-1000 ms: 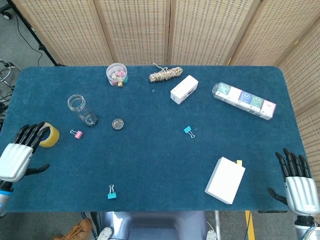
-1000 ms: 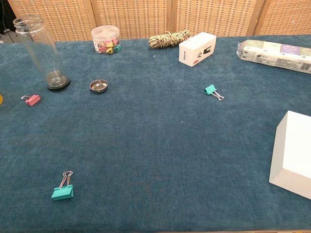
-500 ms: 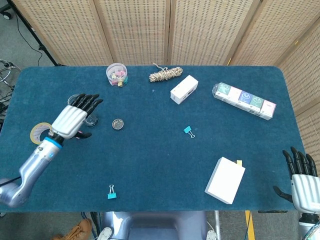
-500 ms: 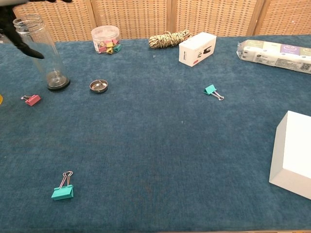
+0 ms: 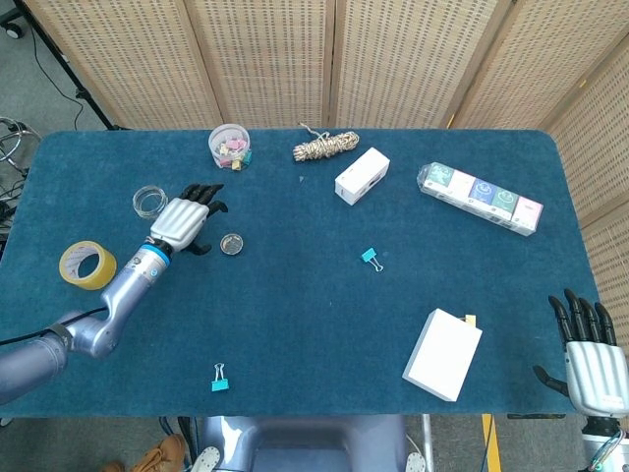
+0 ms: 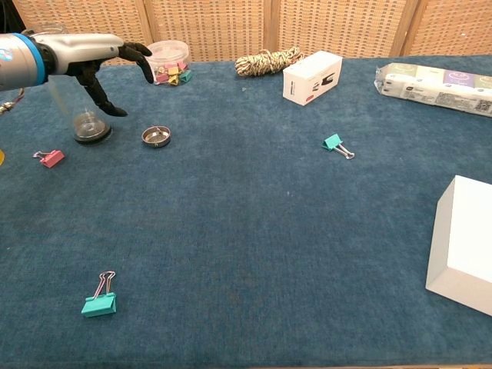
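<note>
Over the past second our left hand (image 5: pixel 184 218) has swept in from the desk's left edge to the clear glass jar (image 5: pixel 149 203), and now hangs beside its mouth with fingers (image 6: pixel 140 54) spread and nothing in them; we read this as a reach for the jar's lid, no grip yet. The jar stands upright near the far-left corner, its small metal lid (image 5: pixel 232 244) just beside it. Our right hand (image 5: pixel 590 364) idles open at the near-right corner. From the chest view, the arm hides most of the jar.
</note>
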Tool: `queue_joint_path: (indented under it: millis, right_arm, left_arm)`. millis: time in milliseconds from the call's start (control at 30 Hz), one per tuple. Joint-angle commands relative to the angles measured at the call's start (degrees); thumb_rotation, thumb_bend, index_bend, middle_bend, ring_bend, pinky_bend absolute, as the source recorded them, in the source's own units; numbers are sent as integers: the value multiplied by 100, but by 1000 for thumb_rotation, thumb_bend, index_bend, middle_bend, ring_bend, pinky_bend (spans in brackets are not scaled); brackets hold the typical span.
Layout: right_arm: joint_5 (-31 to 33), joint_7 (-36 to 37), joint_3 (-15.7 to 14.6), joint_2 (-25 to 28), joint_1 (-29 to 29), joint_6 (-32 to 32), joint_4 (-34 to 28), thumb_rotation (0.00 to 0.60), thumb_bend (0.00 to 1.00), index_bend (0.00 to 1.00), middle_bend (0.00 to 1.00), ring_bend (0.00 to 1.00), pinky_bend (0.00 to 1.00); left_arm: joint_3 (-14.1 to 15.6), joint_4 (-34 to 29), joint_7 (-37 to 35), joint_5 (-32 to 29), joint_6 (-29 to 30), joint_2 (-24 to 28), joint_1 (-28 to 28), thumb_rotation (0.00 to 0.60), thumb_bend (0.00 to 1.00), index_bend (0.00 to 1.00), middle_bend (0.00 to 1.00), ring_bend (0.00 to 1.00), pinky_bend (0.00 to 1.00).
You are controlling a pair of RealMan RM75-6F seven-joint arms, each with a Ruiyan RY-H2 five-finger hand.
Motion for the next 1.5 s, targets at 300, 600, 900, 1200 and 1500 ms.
queue_joint_path:
  millis: [300,600,900,1200,1500]
  right_arm:
    - [81,105,33,22,0,-26,0,600,0,0,0,0,0]
    - [105,135,61,38,-5,-1,-17,600,0,0,0,0,0]
    - [163,162,82,42,0,-25,-3,600,0,0,0,0,0]
    - [185,150,96,50,-10,-1,-20,600,0,0,0,0,0]
    - [194,195,112,73,-18,22,-20,600,0,0,0,0,0]
  left_arm:
    - [138,671,-60,-175,-210,-613,-266,600,245,408,0,0,0]
    - [163,1202,-71,-225,-152,-1001,-365,600,271,437,0,0,0]
    - [206,1543,-130,-309,-194,-1180,-338,600,285,480,0,0,0]
    - [236,1930,-280,-175,-116,-1471,-387,600,316,522,0,0,0]
    - [190,2140,-56,-267,-148,-1675,-476,600,406,564,0,0,0]
